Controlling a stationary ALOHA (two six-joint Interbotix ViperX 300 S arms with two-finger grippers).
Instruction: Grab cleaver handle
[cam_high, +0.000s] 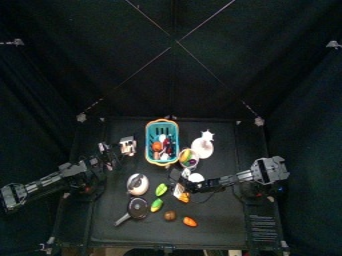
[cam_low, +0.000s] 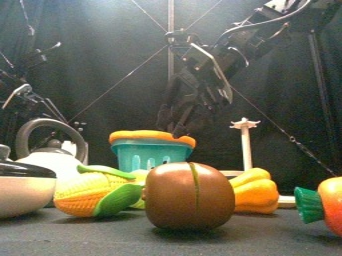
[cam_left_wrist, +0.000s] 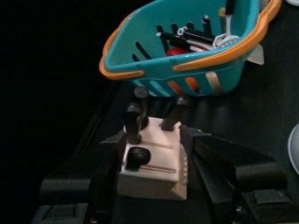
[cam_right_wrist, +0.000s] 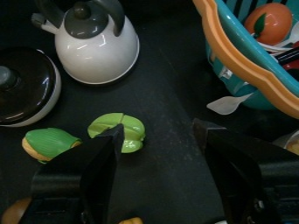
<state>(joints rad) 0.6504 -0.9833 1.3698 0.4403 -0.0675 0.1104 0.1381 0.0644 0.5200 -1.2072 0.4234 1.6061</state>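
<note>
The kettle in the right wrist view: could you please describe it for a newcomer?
From the orange-rimmed teal basket, cross the black table to the white kettle. Its white dome, dark lid and arched handle set it apart from the round black pot beside it.

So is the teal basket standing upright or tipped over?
Upright. The teal basket sits level on the table in the front view, orange rim up; the left wrist view shows items inside.

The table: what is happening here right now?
Two robot arms reach over a table of toy kitchen things. The left gripper, jaws open, is at a pale rectangular piece beside the teal basket, not gripping it. The right gripper, also open, hangs empty above a green fruit piece.
</note>
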